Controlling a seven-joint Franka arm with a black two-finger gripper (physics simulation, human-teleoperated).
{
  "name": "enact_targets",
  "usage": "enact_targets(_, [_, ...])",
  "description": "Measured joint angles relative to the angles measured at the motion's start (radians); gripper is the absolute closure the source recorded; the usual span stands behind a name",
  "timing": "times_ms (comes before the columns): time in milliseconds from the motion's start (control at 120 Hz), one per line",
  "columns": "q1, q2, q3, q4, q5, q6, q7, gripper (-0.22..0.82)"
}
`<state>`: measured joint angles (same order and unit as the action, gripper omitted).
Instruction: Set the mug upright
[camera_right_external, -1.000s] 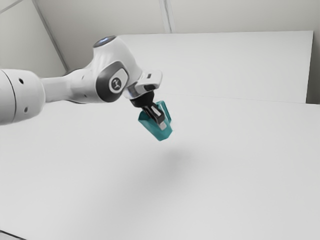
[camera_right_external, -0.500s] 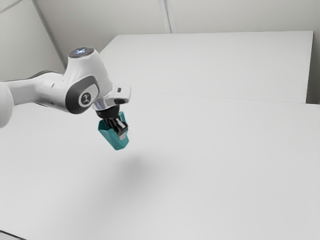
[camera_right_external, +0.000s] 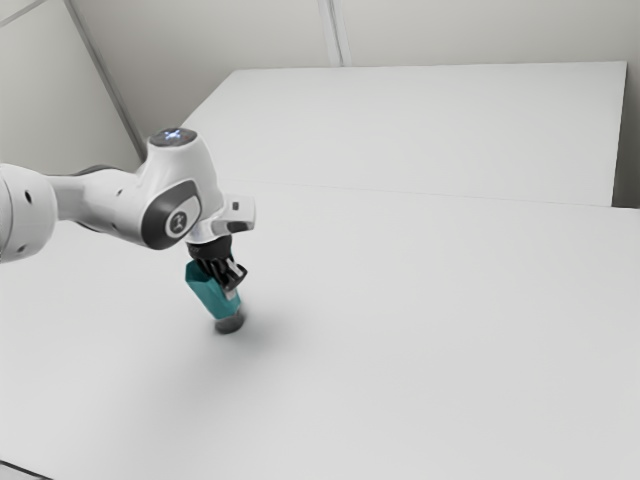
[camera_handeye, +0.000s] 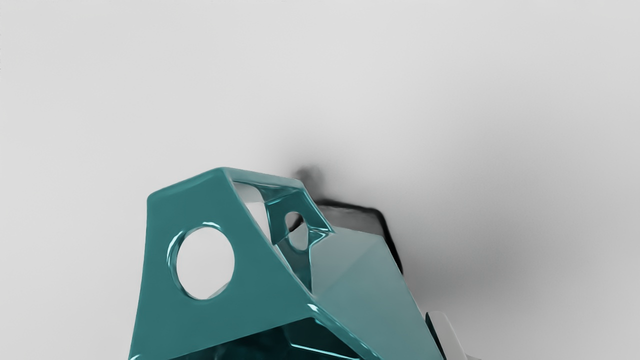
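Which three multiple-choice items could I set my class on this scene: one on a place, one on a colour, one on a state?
1. Where is the mug?
A. In the exterior view's right half, away from the gripper
B. At the gripper, in the exterior view's left half
C. At the far edge of the table

2. What colour is the mug?
A. Teal
B. Orange
C. Yellow

3. How is the mug held?
A. Fully upright
B. Upside down
C. Tilted

Right letters:
1. B: the exterior view has the mug left of its middle, with the gripper's fingers on it.
2. A: the mug's walls are blue-green in both views.
3. C: in the exterior view the mug slants, its rim up toward that view's left and its base down toward the right.
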<state>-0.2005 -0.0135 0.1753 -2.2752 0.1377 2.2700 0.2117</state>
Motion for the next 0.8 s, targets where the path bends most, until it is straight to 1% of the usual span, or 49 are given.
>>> enact_targets(333, [-0.013, 0.030, 0.004, 0.000, -0.011, 0.059, -0.025, 0.78])
enact_targets(800, [-0.027, 0.055, 0.003, -0.006, -0.015, 0.076, -0.047, 0.78])
